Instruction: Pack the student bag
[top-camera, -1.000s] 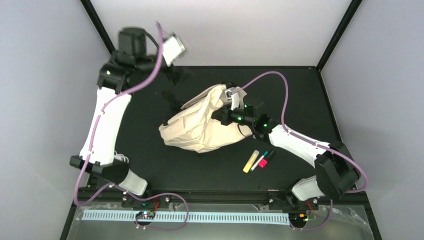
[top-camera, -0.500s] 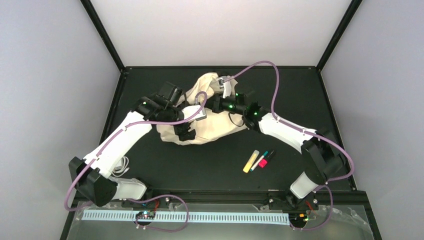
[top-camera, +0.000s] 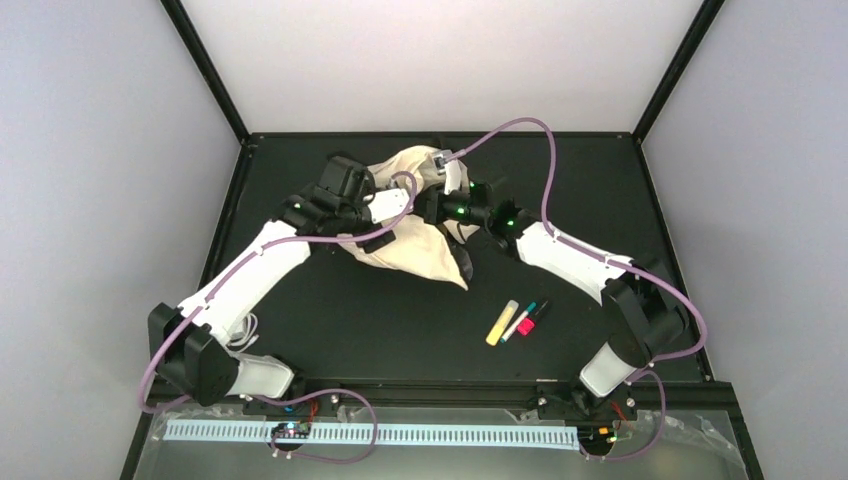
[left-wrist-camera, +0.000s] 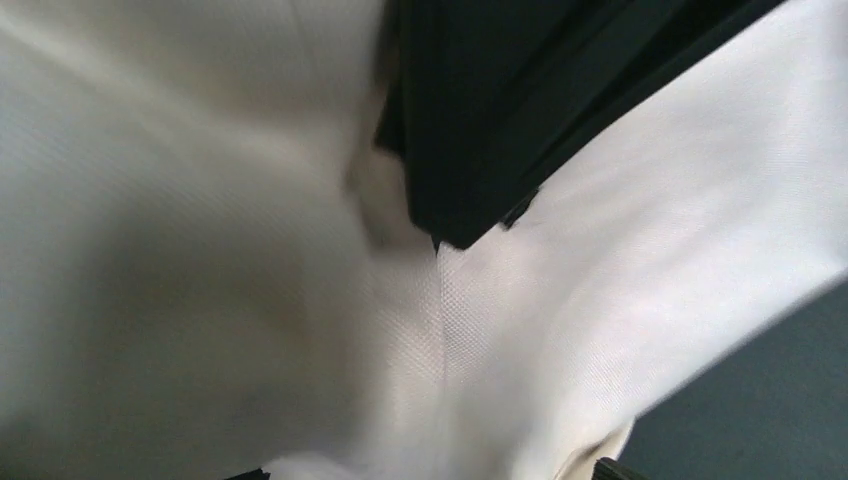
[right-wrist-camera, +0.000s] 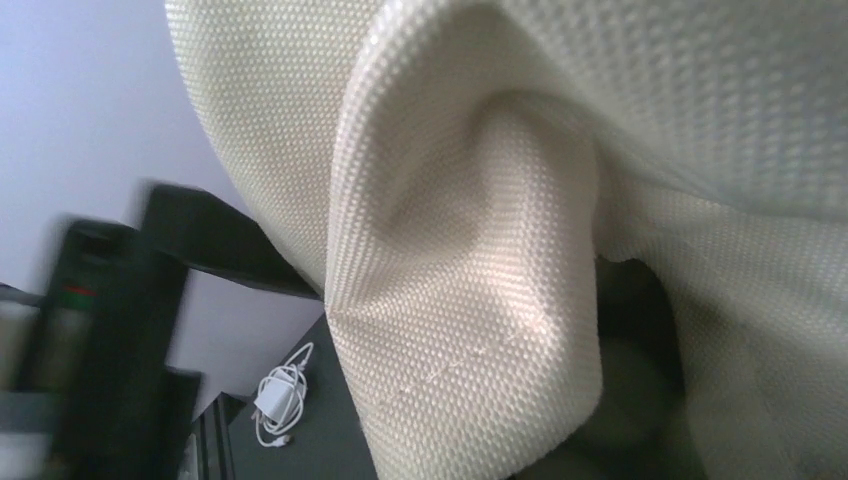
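The student bag, cream fabric with a dark strap, lies crumpled at the table's middle back. Its weave fills the left wrist view as the student bag and the right wrist view as the student bag. My left gripper presses onto the bag's left side, its black fingertips standing wide apart with fabric between them. My right gripper is at the bag's upper right edge, shut on a fold of the cloth; its fingers are hidden by the fabric.
A yellow highlighter, a pink marker and a dark pen lie together right of centre near the front. A white charger with coiled cable lies at the front left, beside the left arm's base.
The left arm swung down from high at the back left onto the bag. The right gripper drew the bag toward the back, and the bag shifted and changed shape.
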